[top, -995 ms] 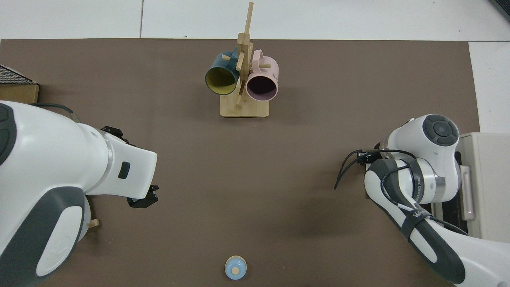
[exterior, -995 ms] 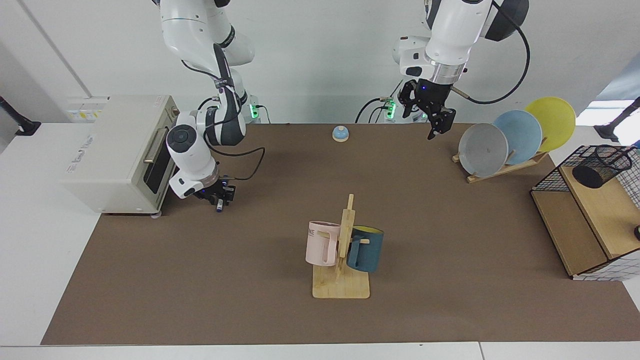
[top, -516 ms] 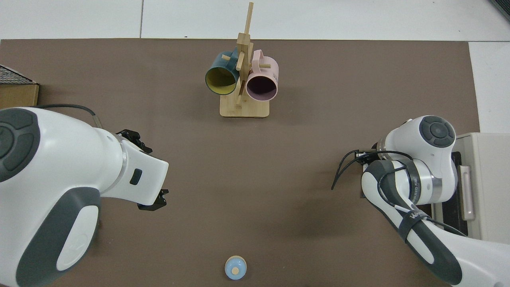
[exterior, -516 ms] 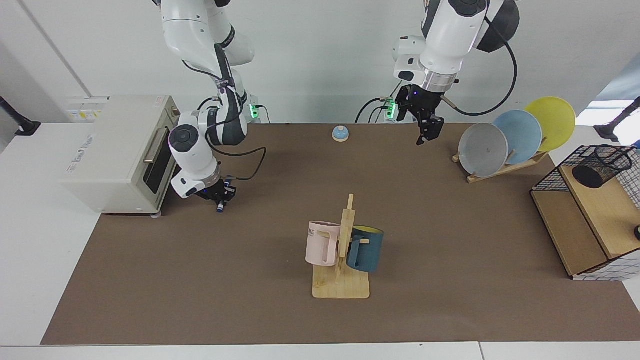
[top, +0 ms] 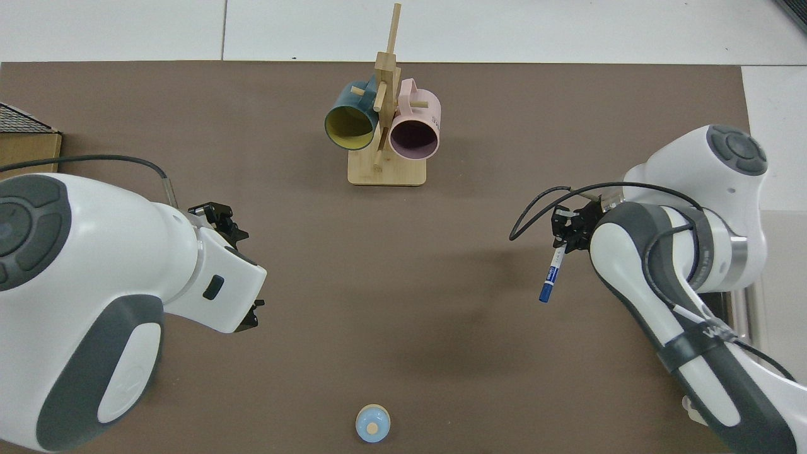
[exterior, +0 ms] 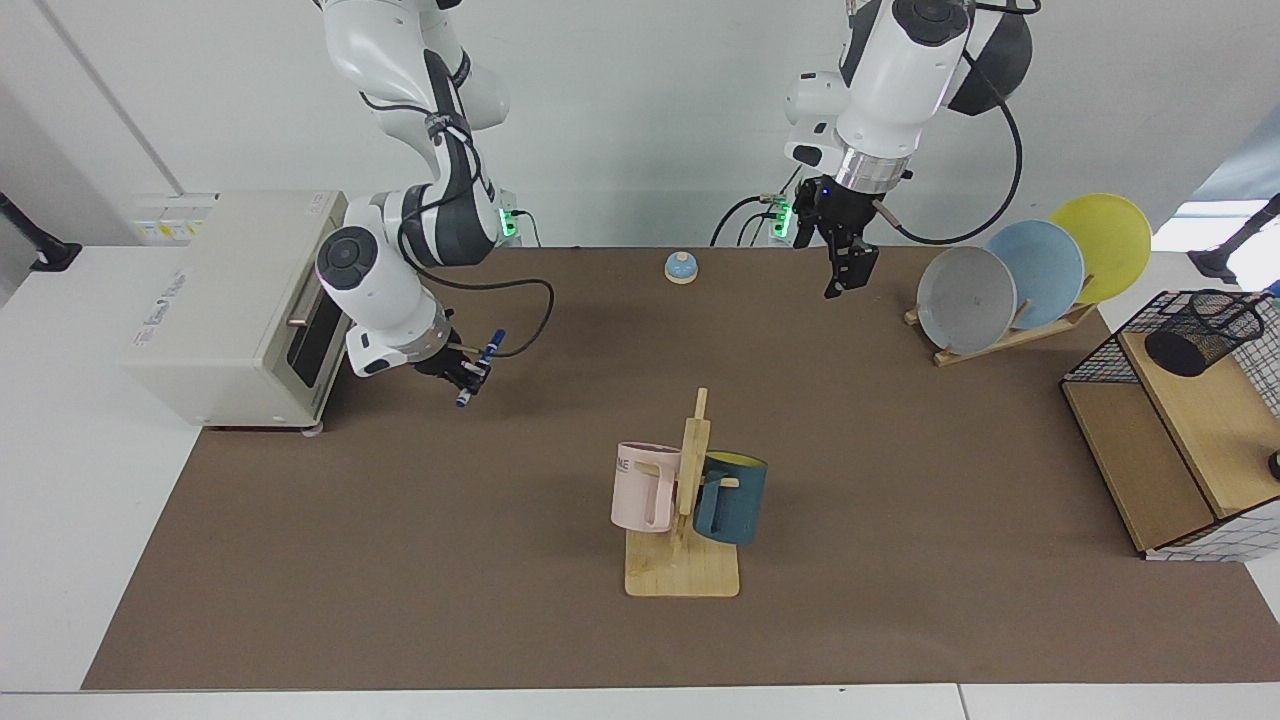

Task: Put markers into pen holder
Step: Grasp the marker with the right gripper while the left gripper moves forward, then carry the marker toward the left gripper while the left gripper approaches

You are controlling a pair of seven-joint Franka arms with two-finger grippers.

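Marker point(exterior: 477, 371): a slim white barrel with blue ends, held clear of the table, tilted; seen in the top view point(top: 551, 275) jutting out from the fingers toward the table's middle. It is located beside the toaster oven, on the side toward the mug rack.

Right end effector point(exterior: 466, 372): closed on the marker, raised above the mat just beside the toaster oven; shown in the top view point(top: 565, 234) with the marker gripped near one end.

Left end effector point(exterior: 848, 270): hung above the far part of the mat, well away from the toaster oven, between the bell and the plate rack; its fingers are wide open. The arm is idle.

Pen holder point(exterior: 1200, 332): a black mesh cup, stood on the upper wooden board of the wire shelf, at the table end opposite the toaster oven.

Toaster oven point(exterior: 240, 300): a cream box, set at the mat's edge.

Wire shelf point(exterior: 1180, 440): black grid and wood, far across from the toaster oven.

Mug rack point(exterior: 685, 520): a wooden stand mid-mat, carrying a pink mug point(exterior: 642, 487) and a dark blue mug point(exterior: 732, 497).

Plate rack point(exterior: 1010, 335): three plates stood on edge, grey, blue, yellow.

Bell point(exterior: 681, 266): small, blue, at the mat's far edge.

Mat point(exterior: 400, 560): brown, spread over the white table point(exterior: 60, 500).
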